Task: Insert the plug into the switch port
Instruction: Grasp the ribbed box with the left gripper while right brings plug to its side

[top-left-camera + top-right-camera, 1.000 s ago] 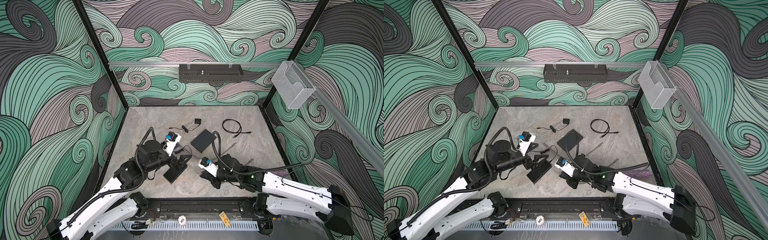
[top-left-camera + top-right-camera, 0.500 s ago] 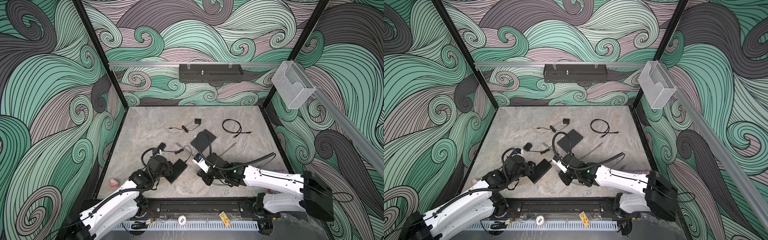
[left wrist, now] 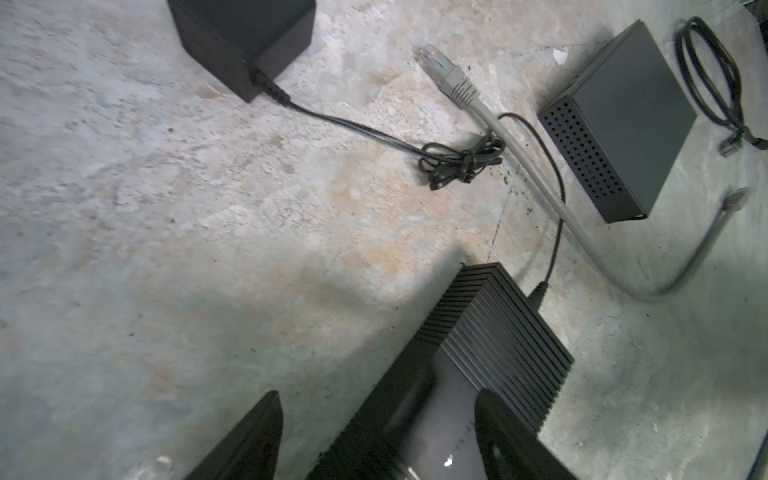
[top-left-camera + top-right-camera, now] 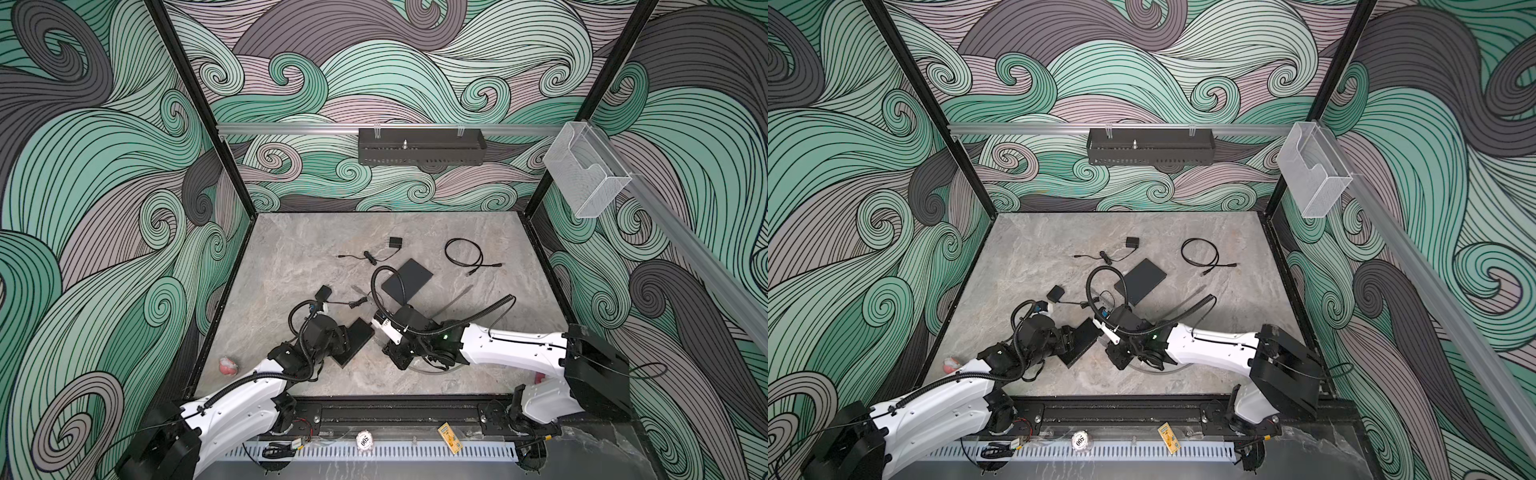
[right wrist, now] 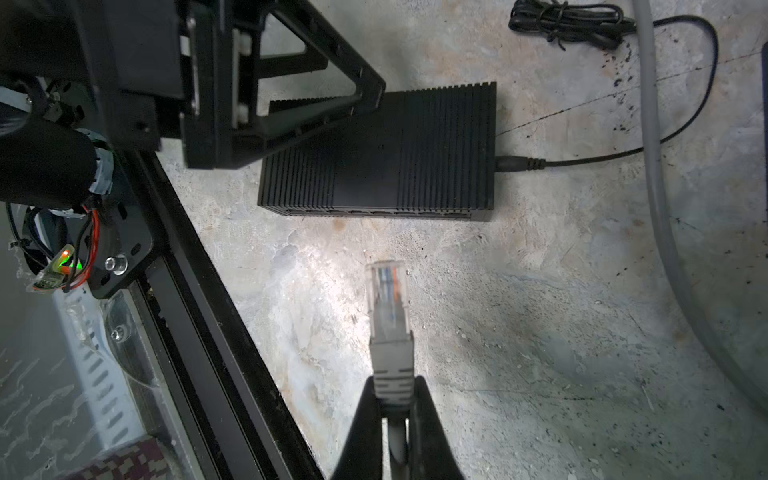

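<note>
While the left claw (image 3: pixel 376 401) gapes astride the switch (image 3: pixel 498 332), right claw (image 5: pixel 392 388) pinches the plug (image 5: pixel 388 316).

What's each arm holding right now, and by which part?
The right gripper pinches the grey plug at its ribbed boot. The left gripper straddles the black switch; a firm grip cannot be told.

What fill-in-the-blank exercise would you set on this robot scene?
The right pincer grips the plug, whose cable is ___. The left pincer straddles the switch, whose colour is ___. The plug's tip points toward the ___. The plug is ___ yet inside the switch.
Missing words: grey; black; switch; not.
</note>
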{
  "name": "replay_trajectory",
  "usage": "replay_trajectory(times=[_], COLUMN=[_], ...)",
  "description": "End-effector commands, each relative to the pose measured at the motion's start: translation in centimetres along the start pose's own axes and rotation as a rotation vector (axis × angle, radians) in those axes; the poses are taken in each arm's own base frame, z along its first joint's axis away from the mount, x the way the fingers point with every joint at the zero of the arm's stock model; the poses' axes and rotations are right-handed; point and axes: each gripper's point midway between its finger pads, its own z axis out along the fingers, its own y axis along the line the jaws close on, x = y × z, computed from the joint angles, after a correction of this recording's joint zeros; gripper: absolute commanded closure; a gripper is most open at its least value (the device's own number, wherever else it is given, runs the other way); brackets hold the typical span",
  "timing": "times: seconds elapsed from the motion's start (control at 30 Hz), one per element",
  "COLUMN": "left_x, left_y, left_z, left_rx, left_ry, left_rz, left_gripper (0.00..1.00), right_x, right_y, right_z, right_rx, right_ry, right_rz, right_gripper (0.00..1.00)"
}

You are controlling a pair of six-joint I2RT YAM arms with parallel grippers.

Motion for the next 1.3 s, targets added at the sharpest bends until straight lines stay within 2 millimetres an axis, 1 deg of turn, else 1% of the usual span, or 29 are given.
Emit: replay_trajectory(times=[0.0,0.07,0.13,0.17,0.2,0.23,0.33,0.4,0.43,0.47,0.53,0.63,0.73,0.8,0.9,1.0,1.1,1.27], left_x=[-0.1,1.1,2.2,2.7,3.1,3.4,3.1,2.7,2.5,2.4,2.3,2.5,2.8,3.0,3.2,3.6,3.9,4.2], left_y=[-3.1,-5.0,-6.3,-6.5,-6.3,-5.6,-3.7,-3.6,-3.6,-3.6,-3.4,-3.0,-2.5,-2.2,-1.8,-1.4,-0.9,-0.8], left_z=[-0.1,-0.6,-1.1,-1.2,-1.3,-1.2,-1.2,-1.4,-1.5,-1.5,-1.6,-1.6,-1.4,-1.2,-0.9,-0.6,-0.4,-0.2], left_rx=[0.145,0.229,0.286,0.300,0.295,0.266,0.193,0.201,0.210,0.209,0.202,0.189,0.165,0.152,0.139,0.123,0.101,0.095], left_ry=[0.043,0.140,0.225,0.259,0.275,0.276,0.218,0.183,0.170,0.161,0.155,0.158,0.164,0.165,0.167,0.179,0.190,0.201], left_rz=[-0.055,-0.074,-0.094,-0.107,-0.115,-0.117,-0.108,-0.113,-0.112,-0.111,-0.098,-0.068,-0.045,-0.035,-0.028,-0.012,0.002,0.007], left_gripper=[0.25,0.25,0.25,0.25,0.25,0.25,0.26,0.27,0.28,0.30,0.35,0.42,0.48,0.50,0.52,0.52,0.52,0.52], right_x=[0.1,0.6,0.8,0.8,0.9,0.8,0.8,1.2,2.0,2.3,3.1,4.0,4.3,4.3,4.3,4.1,4.0,4.0], right_y=[0.2,-0.1,-0.4,-0.5,-0.5,-0.5,-0.6,-0.8,-1.1,-1.5,-2.3,-3.0,-2.7,-2.7,-2.5,-2.5,-2.5,-2.2], right_z=[0.2,0.3,0.4,0.3,0.3,0.1,-0.9,-1.9,-2.4,-2.7,-2.7,-1.8,0.0,1.1,2.6,3.4,3.9,4.3], right_rx=[-0.016,-0.002,0.012,0.014,0.014,0.015,0.035,0.054,0.066,0.084,0.113,0.123,0.096,0.094,0.084,0.091,0.094,0.100], right_ry=[-0.012,-0.004,-0.002,-0.003,-0.006,-0.013,0.022,0.069,0.111,0.126,0.152,0.180,0.234,0.292,0.358,0.380,0.378,0.383], right_rz=[0.046,0.061,0.074,0.078,0.079,0.073,-0.022,-0.125,-0.172,-0.217,-0.273,-0.298,-0.271,-0.260,-0.249,-0.237,-0.230,-0.233], right_gripper=[1.00,1.00,1.00,1.00,1.00,1.00,1.00,1.00,1.00,1.00,1.00,1.00,1.00,1.00,1.00,1.00,1.00,1.00])
